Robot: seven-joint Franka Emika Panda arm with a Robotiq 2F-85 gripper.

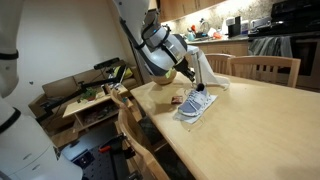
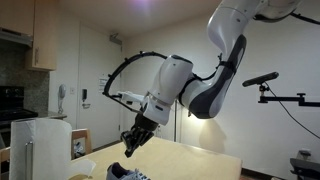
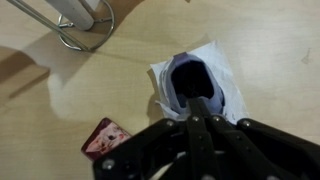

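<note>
A white and light-blue sneaker [image 3: 222,78] lies on the wooden table [image 3: 270,40], its dark opening facing up. My black gripper [image 3: 197,100] is shut, and its tips are over the near rim of that opening. The tips do not pinch any part of the shoe. In both exterior views the gripper [image 1: 196,82] [image 2: 132,150] hangs just above the sneaker [image 1: 197,106] [image 2: 126,174], pointing down at it.
A small red packet [image 3: 104,138] lies on the table left of the shoe, and it also shows as the red packet [image 1: 176,99]. A wire stand [image 3: 82,28] is at the far left. Wooden chairs [image 1: 262,68] ring the table, and a cluttered shelf [image 1: 95,98] stands beyond.
</note>
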